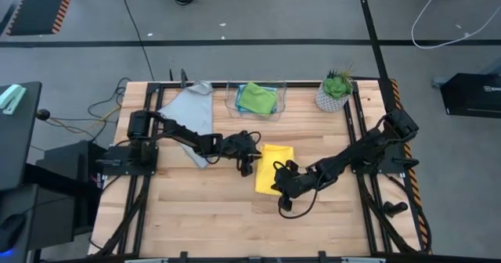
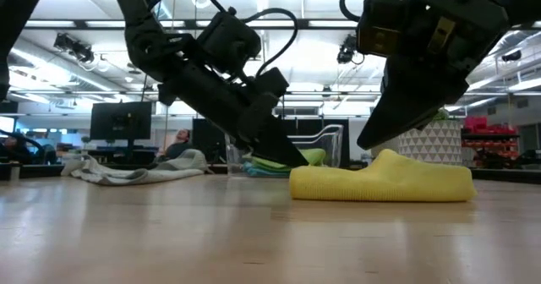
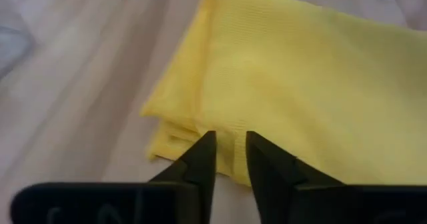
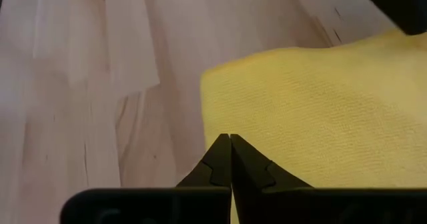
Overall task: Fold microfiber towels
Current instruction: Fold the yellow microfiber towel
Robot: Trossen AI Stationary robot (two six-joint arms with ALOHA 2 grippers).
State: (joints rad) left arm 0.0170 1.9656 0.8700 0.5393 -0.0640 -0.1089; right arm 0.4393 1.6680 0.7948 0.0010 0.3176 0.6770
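Note:
A folded yellow towel (image 1: 274,163) lies flat on the wooden table, near its middle. My left gripper (image 1: 250,158) reaches in from the table's left, low and slanting down, its fingertips (image 3: 230,144) nearly together at the towel's left edge. My right gripper (image 1: 282,180) comes from the right with its fingers shut (image 4: 230,139) just above the near part of the towel's top. A grey towel (image 1: 192,110) lies crumpled at the far left, partly under my left arm. Green and light blue towels (image 1: 257,99) lie folded in a clear bin. My left gripper has the yellow towel's left edge (image 3: 230,127) between its two fingertips, a narrow strip of cloth showing in the gap. The fingers come slanting down from the table's left. Several layers are stacked at that edge (image 3: 160,141). The towel lies on the table. My right gripper holds its shut fingertips just above the towel's top layer (image 4: 267,117) near the near edge, slanting down from the right. Beside the fingers the cloth rises in a small hump (image 2: 390,155). No cloth is caught between the fingers.
The clear bin (image 1: 231,99) stands at the far middle, with a potted plant (image 1: 335,91) at the far right. Bare wood stretches along the near half of the table (image 1: 211,216). A black frame (image 1: 360,122) borders the table's sides.

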